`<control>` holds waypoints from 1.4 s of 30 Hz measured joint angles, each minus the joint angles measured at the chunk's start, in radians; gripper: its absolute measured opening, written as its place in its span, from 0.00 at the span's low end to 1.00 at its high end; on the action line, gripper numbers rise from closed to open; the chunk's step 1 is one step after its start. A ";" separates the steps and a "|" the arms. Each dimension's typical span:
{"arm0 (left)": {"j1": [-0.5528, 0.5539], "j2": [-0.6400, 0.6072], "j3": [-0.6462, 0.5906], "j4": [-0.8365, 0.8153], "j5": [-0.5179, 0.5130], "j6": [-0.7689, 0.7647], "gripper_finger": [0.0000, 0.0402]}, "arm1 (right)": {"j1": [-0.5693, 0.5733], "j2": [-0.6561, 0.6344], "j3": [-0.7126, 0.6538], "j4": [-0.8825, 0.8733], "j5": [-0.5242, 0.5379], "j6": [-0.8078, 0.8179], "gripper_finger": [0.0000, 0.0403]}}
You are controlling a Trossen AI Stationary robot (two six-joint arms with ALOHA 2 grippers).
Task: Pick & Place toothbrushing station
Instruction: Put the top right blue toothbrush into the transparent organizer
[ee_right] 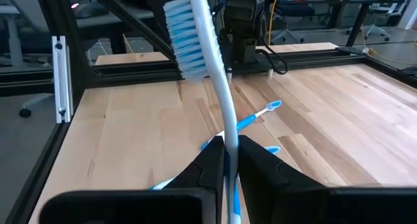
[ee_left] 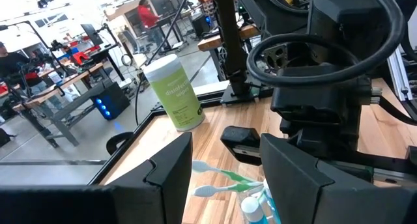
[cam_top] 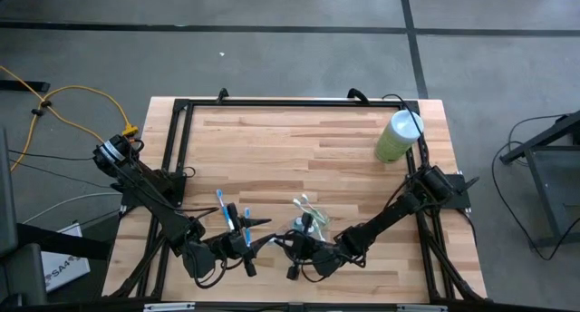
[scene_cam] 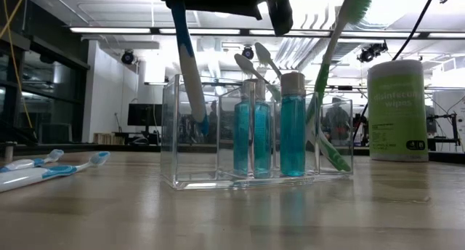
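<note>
The right arm reaches over the toothbrushing station [scene_cam: 258, 134], the left is held higher beside it: right gripper [ee_right: 229, 160] jaws pinching a blue toothbrush [ee_right: 205, 48], left gripper [ee_left: 225, 168] jaws spread.

The table [cam_top: 299, 140] is pale butcher-block wood in narrow planks with a smooth, faintly satin finish, edged by a matt black metal frame [cam_top: 290, 102]. The toothbrushing station [scene_cam: 190, 179] is clear glossy plastic, holding teal containers [scene_cam: 293, 134] of see-through plastic and glossy plastic toothbrushes, one blue toothbrush [ee_right: 218, 100] with fine pale bristles. The wipes canister [scene_cam: 396, 108] looks like smooth plastic with a printed green label, and the gripper fingers [ee_left: 296, 175] are matt black plastic.
</note>
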 joint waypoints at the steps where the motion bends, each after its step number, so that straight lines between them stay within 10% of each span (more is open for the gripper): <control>1: 0.000 0.000 0.000 0.000 0.000 0.000 0.43 | 0.000 0.000 0.000 0.000 -0.007 0.000 0.08; 28: 0.000 0.000 0.000 0.000 0.006 0.000 0.43 | -0.059 -0.001 0.000 -0.106 -0.246 0.077 0.09; 42: 0.000 0.000 0.000 0.000 0.007 0.000 0.43 | -0.072 -0.002 0.000 -0.106 -0.256 0.077 0.37</control>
